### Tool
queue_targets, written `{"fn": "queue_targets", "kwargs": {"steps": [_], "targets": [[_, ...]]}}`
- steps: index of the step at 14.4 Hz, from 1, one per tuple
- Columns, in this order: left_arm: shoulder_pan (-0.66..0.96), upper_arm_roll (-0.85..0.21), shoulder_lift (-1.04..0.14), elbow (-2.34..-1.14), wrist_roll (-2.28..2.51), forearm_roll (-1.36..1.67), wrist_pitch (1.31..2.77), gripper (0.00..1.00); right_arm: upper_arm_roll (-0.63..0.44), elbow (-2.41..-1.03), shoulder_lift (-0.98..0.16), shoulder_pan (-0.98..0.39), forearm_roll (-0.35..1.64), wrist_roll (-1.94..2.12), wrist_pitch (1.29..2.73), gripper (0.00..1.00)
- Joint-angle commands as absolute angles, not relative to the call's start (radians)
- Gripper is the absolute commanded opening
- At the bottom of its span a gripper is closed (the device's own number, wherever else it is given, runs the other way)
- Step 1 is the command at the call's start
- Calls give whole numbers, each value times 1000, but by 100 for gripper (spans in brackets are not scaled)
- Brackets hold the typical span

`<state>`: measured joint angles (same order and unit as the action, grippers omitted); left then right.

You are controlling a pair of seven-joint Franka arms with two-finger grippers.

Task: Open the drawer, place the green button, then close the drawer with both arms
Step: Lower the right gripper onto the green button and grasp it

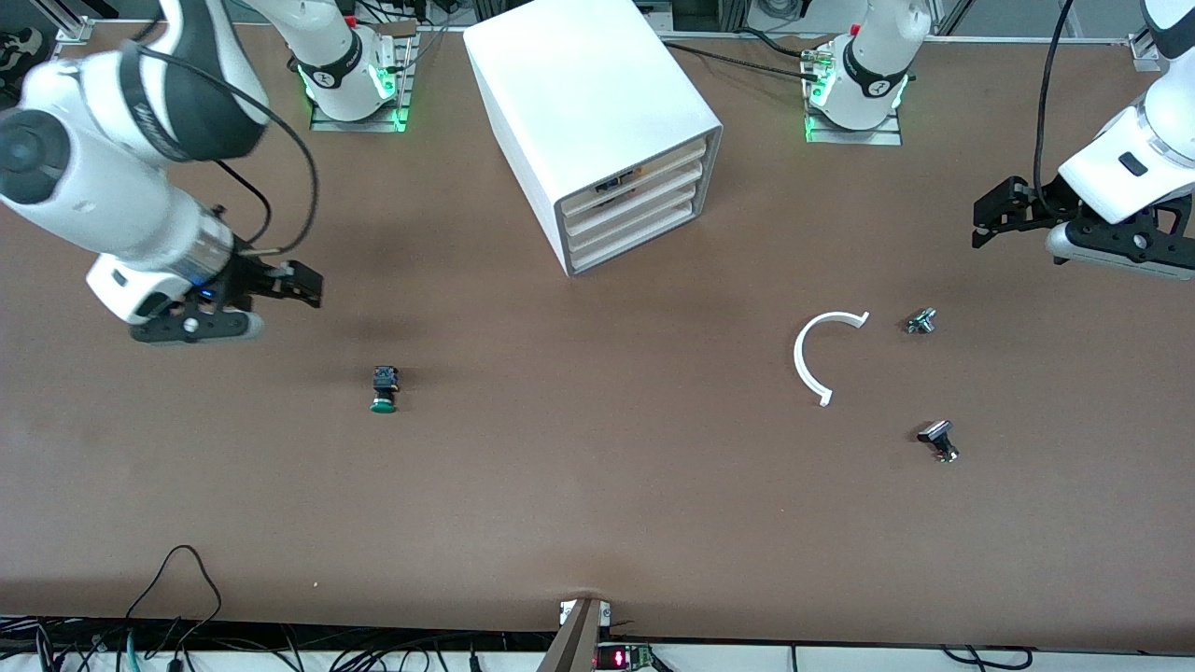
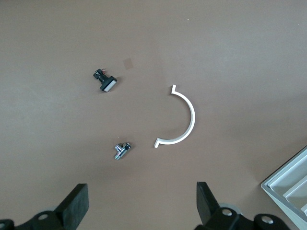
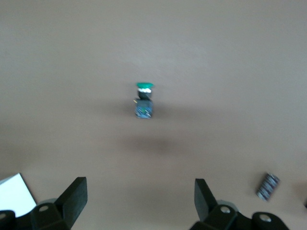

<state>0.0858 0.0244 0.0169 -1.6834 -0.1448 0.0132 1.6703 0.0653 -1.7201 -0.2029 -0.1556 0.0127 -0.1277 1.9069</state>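
The green-capped button (image 1: pixel 384 390) lies on its side on the brown table, toward the right arm's end. My right gripper (image 1: pixel 306 285) hovers open and empty over the table beside it; in the right wrist view the button (image 3: pixel 144 100) lies ahead of the open right gripper (image 3: pixel 140 201). The white cabinet (image 1: pixel 579 103) stands between the arm bases with all its drawers (image 1: pixel 635 210) shut. My left gripper (image 1: pixel 988 217) hangs open and empty over the left arm's end of the table, and the left wrist view also shows this gripper (image 2: pixel 141 206) with nothing in it.
A white C-shaped ring (image 1: pixel 801 359) (image 2: pixel 193 115) lies toward the left arm's end. Two small black-and-silver parts (image 1: pixel 920 321) (image 1: pixel 938 439) lie beside it, also seen from the left wrist (image 2: pixel 122 150) (image 2: pixel 107 82). A small dark striped piece (image 3: pixel 267 186) shows in the right wrist view.
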Motion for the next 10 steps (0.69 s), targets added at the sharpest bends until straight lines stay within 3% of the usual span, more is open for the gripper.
{"fn": "queue_targets", "kwargs": {"steps": [1,10], "targets": [[89,26,5,-1655,-155,2,1649,99,60,-1706,-273,-169,26,-127,1982,99],[92,-23,5,-1648,-68,3,1649,99,57,-1782,-457,-178,25,-115,2224,99]]}}
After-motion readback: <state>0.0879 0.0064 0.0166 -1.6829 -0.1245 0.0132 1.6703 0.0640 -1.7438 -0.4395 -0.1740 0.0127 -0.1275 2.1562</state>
